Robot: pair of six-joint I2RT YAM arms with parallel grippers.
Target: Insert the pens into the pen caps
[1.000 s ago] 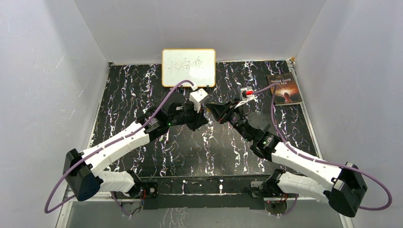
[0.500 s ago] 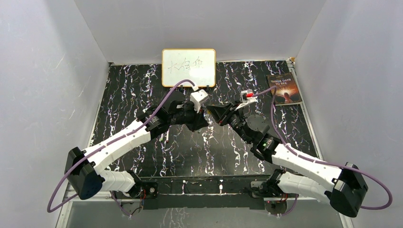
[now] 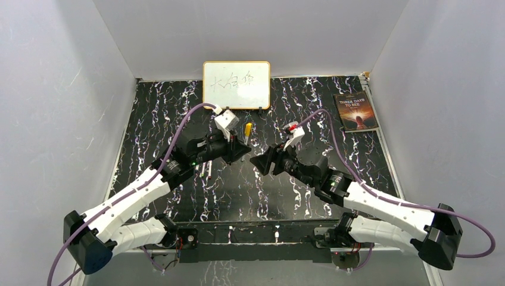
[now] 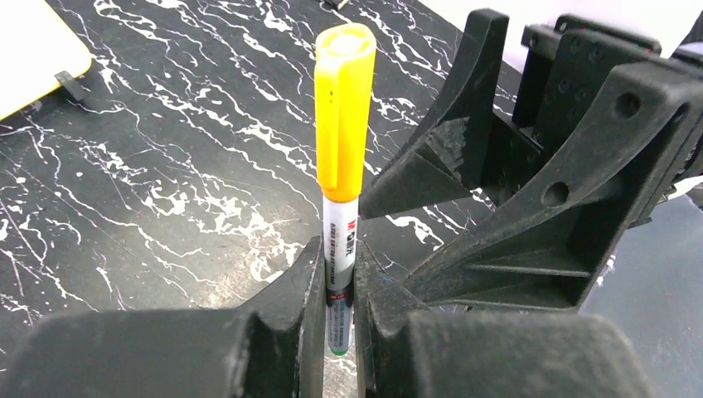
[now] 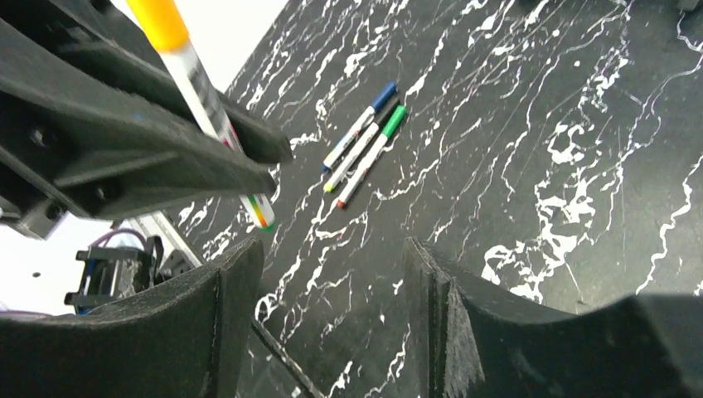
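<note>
Three laid pens [image 5: 362,148]: lying side by side on the table [image 3: 178,107], well in front of the whiteboard [image 3: 236,84] and off its left end. They are wearing the blue cap [image 5: 383,93], black cap [image 5: 390,108] and green cap [image 5: 395,121]. No arm is touching them.
Right gripper [image 5: 332,265]: standing with its jaws spread wide and nothing between them. A second ago it was pressed together where the two arms met in front of the whiteboard; it is now backing away from the whiteboard.
Left gripper [image 4: 338,257]: pinching the lower barrel of the fourth pen and holding it upright. It is carrying the pen leftward along the front of the whiteboard.
Fourth pen [image 4: 341,220]: riding in the left jaws, just in front of the whiteboard's lower edge.
Yellow cap [image 4: 343,99]: sitting on the pen's upper end, apparently pushed fully home.
Meaning for the task: the release is most likely marking the last capping as done. Laying this pen with the other three appears to be all that is remaining.
</note>
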